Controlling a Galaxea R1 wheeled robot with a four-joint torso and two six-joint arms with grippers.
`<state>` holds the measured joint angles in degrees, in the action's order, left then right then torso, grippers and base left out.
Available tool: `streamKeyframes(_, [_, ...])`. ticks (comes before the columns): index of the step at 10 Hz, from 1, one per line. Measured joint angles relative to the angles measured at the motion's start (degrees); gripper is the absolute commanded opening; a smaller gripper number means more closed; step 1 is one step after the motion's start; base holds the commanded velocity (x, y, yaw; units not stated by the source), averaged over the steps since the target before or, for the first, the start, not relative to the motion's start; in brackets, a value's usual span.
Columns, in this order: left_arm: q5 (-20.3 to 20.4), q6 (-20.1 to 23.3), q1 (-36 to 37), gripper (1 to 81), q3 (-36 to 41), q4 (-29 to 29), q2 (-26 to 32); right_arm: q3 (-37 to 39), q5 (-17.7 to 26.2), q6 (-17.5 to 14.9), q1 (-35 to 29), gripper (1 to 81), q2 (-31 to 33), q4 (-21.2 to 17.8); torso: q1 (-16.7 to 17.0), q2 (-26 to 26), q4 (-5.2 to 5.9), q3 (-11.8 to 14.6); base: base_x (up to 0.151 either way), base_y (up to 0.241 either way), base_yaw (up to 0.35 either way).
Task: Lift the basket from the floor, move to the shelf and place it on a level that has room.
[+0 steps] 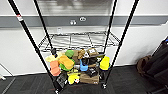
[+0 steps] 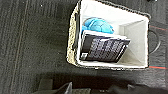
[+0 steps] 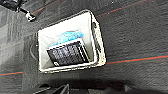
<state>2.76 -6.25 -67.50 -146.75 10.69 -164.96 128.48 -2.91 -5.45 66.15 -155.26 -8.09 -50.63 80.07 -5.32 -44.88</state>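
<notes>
The basket [image 2: 135, 30], beige wicker with a white lining, sits on the dark carpet floor [image 2: 30, 37] below both wrists. It holds a blue toy [image 2: 97, 25] and a black printed box [image 2: 103, 48]. In the right wrist view the basket [image 3: 72, 23] has the same contents. Dark parts of my left gripper [image 2: 90, 88] and right gripper [image 3: 95, 89] sit at the near edge, apart from the basket. The shelf [image 1: 27, 32], a black wire rack, stands straight ahead. Its middle level [image 1: 77, 40] is a bare wire grid.
The tier below holds colourful clutter [image 1: 66, 62] and a cardboard box [image 1: 88, 78]. A white wall runs behind the rack. Dark bags [image 1: 157, 65] stand at the right. Red tape lines [image 3: 135, 60] cross the carpet. A small caster [image 3: 30, 16] is near the basket.
</notes>
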Motion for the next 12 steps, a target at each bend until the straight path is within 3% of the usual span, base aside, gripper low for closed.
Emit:
streamKeyframes(8, [-0.41, 0.00, -0.52, 81.1, -0.09, 0.05, 0.38, 11.06, 7.13, -0.02, -1.88, 81.1, -6.31, 0.29, -9.99, 15.97, 0.00, 0.02, 0.000, 0.000, 0.000])
streamKeyframes(12, [-0.44, 0.00, -1.21, 81.1, -0.11, 0.07, 0.40, 11.52, 7.45, -0.02, -3.02, 81.1, -6.05, 0.13, -14.45, 23.08, 0.00, -1.13, 0.000, 0.000, 0.000])
